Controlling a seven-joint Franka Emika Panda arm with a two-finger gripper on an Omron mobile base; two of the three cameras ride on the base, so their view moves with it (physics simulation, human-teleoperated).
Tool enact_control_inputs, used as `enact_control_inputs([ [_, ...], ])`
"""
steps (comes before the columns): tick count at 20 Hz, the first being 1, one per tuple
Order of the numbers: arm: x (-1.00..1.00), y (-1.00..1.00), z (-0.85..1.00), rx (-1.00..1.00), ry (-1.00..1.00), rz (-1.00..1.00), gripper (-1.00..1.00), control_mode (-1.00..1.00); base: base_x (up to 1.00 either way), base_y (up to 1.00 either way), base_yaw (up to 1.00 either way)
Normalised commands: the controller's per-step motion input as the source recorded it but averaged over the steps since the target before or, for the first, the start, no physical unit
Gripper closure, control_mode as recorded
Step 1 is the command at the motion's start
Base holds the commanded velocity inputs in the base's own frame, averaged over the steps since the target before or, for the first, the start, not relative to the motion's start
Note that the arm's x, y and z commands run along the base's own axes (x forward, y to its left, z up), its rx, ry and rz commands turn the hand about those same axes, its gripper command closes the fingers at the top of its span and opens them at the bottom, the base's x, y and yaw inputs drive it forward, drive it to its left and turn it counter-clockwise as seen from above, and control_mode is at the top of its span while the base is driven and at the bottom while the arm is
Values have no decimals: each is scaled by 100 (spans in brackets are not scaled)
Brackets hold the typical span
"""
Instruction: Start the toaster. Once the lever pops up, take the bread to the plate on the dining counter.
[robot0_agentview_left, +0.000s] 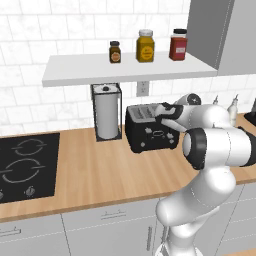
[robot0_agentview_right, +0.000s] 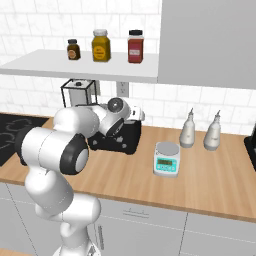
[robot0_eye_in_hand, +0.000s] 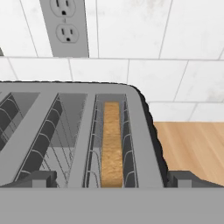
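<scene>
My gripper (robot0_eye_in_hand: 111, 178) hovers over the toaster (robot0_agentview_left: 150, 131), jaws apart; I see the bread (robot0_eye_in_hand: 112, 144) upright in one slot, with a wall outlet (robot0_eye_in_hand: 64, 27) behind.

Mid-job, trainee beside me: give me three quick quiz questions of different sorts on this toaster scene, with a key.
1. True or false: the bread stands in the toaster slot nearer the wooden counter in the hand view.
2. Multiple choice: what stands on the counter just left of the toaster in the left base view? A) digital scale B) paper-towel roll C) red jar
3. Fill in: the shelf above holds ___ jars.

Key: 1 true; 2 B; 3 three.
</scene>
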Motion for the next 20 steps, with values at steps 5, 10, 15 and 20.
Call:
enact_control_inputs([
  [5, 0, 0, 0, 0, 0, 0, -100, -100, 0, 0, 0],
  [10, 0, 0, 0, 0, 0, 0, -100, -100, 0, 0, 0],
  [15, 0, 0, 0, 0, 0, 0, -100, -100, 0, 0, 0],
  [20, 0, 0, 0, 0, 0, 0, -100, -100, 0, 0, 0],
])
